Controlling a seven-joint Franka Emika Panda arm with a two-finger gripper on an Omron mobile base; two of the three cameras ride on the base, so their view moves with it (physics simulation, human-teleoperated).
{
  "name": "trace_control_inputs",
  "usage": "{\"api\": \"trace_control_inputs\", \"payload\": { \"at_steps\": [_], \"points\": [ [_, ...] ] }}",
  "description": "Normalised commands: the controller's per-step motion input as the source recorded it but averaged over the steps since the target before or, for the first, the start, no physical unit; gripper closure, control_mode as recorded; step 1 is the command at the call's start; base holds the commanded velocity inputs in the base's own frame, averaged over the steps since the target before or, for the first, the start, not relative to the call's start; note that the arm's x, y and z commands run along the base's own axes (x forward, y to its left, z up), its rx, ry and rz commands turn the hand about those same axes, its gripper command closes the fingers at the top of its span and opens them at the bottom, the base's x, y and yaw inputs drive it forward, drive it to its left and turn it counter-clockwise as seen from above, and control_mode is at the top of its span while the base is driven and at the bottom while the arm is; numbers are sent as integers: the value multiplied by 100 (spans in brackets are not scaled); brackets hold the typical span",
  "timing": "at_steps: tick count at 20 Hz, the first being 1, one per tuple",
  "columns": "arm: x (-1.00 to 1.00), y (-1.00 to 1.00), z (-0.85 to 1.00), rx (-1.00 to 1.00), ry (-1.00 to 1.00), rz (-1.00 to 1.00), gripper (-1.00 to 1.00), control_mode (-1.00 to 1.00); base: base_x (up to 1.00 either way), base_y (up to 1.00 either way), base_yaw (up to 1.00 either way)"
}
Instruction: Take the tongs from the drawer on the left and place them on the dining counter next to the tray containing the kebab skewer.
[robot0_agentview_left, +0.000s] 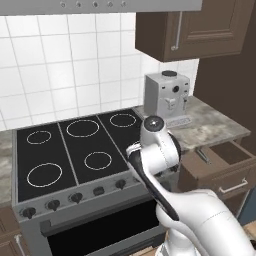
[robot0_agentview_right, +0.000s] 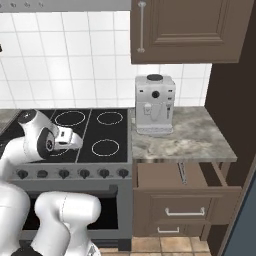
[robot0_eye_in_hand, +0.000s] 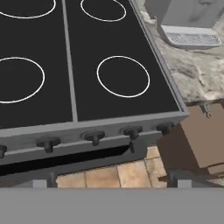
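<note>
Currently the drawer is seen pulled open below the small counter, at about 4 o'clock in the right base view. Inside it the tongs are seen lying along its floor, touching nothing else. The gripper is held spread and empty above the stove front, at 9 o'clock from the drawer. A coffee machine is set on the counter.

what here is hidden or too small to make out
- Tongs: in the right base view, a thin grey sliver in the open drawer; the far end is hidden under the counter edge.
- Drawer inside: in the left base view, partly cut off by its front panel.
- Gripper: in the hand view, only the tips show, spread wide apart.
- Coffee machine: cut off by the top edge.
</note>
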Motion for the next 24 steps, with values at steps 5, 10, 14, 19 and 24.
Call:
{"api": "trace_control_inputs", "payload": {
  "at_steps": [5,10,14,19,24],
  "points": [
    [18,-42,-30,2,17,-86,-100,-100,0,0,0],
    [32,-75,-15,11,19,-74,-100,-100,0,0,0],
    [46,-100,0,26,18,-34,-100,-100,0,0,0],
    [16,-100,0,20,3,-21,-100,-100,0,0,0],
    [-3,-100,-6,17,1,-10,-100,-100,0,0,0]
  ]
}}
